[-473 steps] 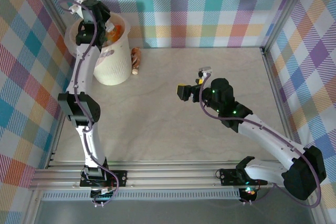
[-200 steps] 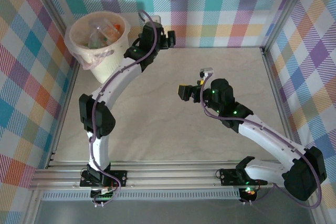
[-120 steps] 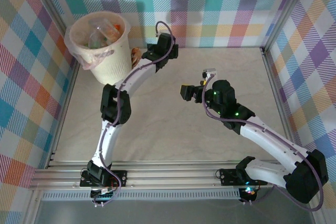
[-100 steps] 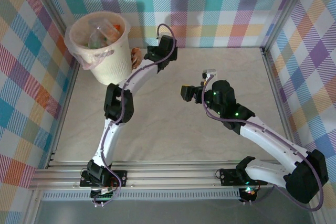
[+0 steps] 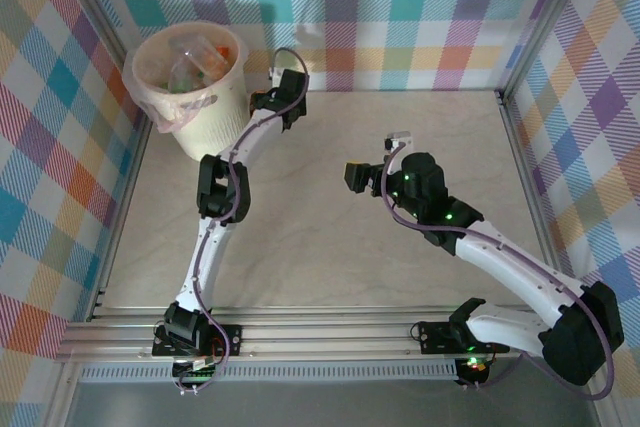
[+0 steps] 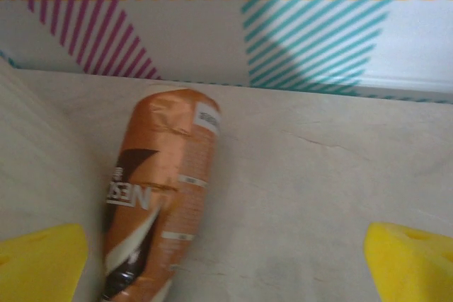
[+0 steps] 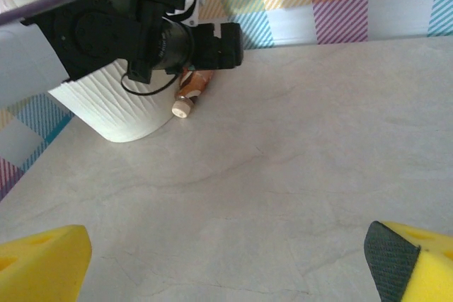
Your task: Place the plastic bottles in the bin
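**A:** so where was everything at that point?

**B:** the bin (image 5: 218,129) sat at about 10 o'clock on the table (image 5: 330,267); it was bag-lined and had a heap of crushed plastic bottles (image 5: 188,59) inside; one orange-brown bottle (image 6: 159,196) lay on its side at the bin's 3 o'clock, just beside the wall, white cap (image 7: 182,107) toward 6 o'clock.

**A:** and the arms?

**B:** the left gripper (image 6: 226,274) hung over that bottle with its fingers spread wide; the bottle sat between the yellow pads, closer to the left one, not grasped; the right gripper (image 7: 226,259) was near the middle of the table, facing roughly 10 o'clock, fingers released with nothing between them.
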`<action>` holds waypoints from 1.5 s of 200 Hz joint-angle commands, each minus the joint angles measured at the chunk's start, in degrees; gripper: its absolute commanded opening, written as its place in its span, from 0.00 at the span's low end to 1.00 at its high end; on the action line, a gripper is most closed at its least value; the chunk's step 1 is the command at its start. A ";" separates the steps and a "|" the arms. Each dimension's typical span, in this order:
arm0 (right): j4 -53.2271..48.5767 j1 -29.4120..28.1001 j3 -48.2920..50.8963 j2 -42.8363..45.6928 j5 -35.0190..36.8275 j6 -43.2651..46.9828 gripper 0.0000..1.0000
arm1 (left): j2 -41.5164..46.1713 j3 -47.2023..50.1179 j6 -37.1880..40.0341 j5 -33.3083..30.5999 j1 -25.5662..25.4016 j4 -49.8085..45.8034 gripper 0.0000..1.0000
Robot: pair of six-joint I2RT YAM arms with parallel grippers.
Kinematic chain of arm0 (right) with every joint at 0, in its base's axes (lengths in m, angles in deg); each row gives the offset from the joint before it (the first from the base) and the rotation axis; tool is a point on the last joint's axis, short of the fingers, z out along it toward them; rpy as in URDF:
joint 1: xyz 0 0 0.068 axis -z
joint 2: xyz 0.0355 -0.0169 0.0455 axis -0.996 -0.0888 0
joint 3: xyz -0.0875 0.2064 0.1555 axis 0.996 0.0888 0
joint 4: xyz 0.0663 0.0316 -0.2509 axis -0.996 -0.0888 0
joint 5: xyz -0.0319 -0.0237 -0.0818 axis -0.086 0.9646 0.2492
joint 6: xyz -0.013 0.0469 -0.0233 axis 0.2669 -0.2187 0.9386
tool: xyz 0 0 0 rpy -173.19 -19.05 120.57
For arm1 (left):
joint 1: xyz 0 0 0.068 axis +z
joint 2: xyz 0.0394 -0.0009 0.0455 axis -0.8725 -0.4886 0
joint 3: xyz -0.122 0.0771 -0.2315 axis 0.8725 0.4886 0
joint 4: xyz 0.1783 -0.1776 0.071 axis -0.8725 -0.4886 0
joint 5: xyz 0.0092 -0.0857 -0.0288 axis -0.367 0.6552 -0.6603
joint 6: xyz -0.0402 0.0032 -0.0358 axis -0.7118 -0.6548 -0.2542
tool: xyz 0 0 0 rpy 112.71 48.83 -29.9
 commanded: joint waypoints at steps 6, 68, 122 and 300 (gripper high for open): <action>0.99 0.00 -1.38 -1.69 -0.02 1.12 1.00 | -0.17 -2.47 -2.21 -1.10 2.32 -1.92 1.00; 0.80 0.01 -1.86 -2.64 0.56 1.93 1.00 | -1.45 -2.58 -4.33 2.86 5.90 -3.82 1.00; 0.64 0.01 -2.57 -3.16 1.03 2.28 1.00 | -5.89 -4.45 -4.90 6.32 6.36 -6.23 0.95; -0.68 -0.03 -5.05 -4.14 -0.07 3.17 1.00 | -4.36 2.14 -6.99 17.85 8.51 -4.19 0.38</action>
